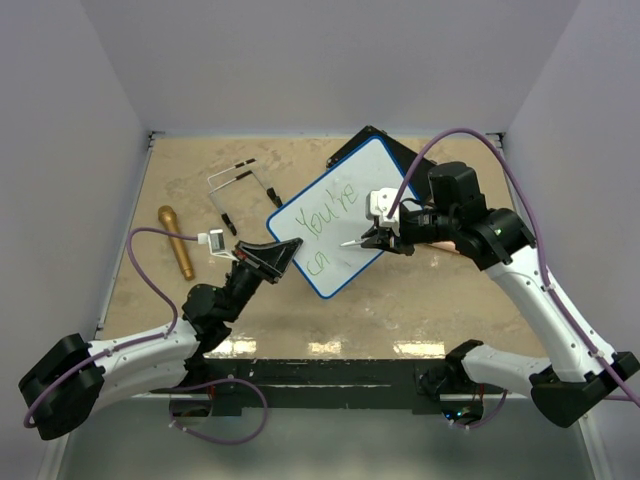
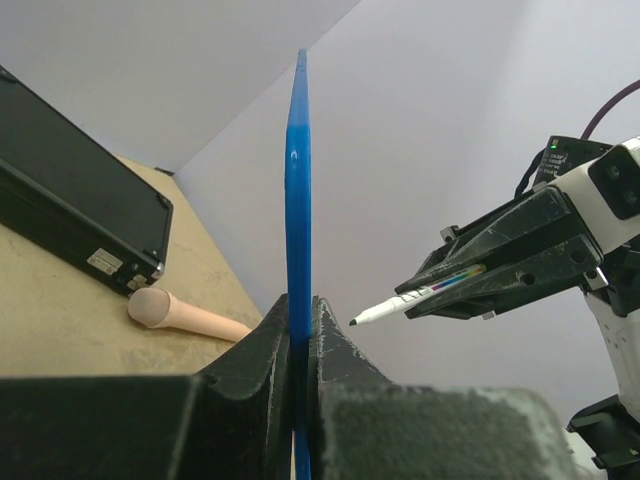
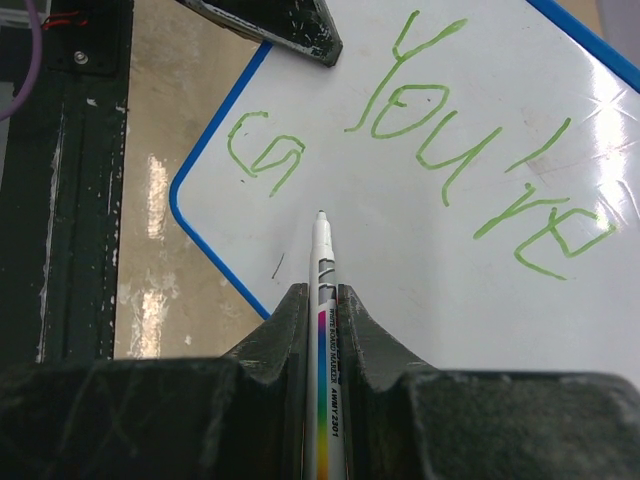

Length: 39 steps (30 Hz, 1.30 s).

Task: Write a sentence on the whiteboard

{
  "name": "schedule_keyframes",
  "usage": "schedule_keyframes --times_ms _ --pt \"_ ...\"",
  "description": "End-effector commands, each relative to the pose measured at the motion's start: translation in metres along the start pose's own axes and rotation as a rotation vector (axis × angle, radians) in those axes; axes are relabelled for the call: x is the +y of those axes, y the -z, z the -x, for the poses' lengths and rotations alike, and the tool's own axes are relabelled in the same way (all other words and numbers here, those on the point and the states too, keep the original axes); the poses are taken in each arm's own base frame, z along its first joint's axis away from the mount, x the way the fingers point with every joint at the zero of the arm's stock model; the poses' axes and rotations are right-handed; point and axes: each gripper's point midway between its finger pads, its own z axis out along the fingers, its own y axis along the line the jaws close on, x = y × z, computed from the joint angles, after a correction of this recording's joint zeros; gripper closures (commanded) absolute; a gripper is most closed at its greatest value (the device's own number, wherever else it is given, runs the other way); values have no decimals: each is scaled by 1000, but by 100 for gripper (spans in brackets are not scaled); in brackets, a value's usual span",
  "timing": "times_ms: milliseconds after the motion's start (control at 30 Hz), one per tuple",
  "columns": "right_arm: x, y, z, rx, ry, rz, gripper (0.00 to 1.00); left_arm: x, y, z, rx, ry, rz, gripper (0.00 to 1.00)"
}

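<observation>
Our left jaws gripped the near edge of the whiteboard, propping it tilted off the tabletop. Our right jaws were closed on a white marker, its tip just short of the board's face. Ahead of those jaws the green sentence read "You're", with "ca" below. A tan microphone lay left of our left jaws, a black case beyond.
</observation>
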Motion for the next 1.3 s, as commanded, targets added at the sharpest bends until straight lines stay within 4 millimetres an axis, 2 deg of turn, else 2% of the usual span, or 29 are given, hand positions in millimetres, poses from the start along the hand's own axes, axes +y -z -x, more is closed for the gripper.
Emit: schedule_keyframes --times_ms 0,500,1000,1267 --pt "-7 -2 3 -13 34 -14 100 -47 -1 36 -125 92 -164 100" --pt "-9 -20 -1 55 51 -11 100 -47 -13 27 -92 99 -164 100" --pt "-4 -31 -7 70 43 9 100 -52 -18 28 -97 99 -180 100" --pt "-9 -35 -12 92 27 -11 100 -56 -21 32 -108 97 -191 100"
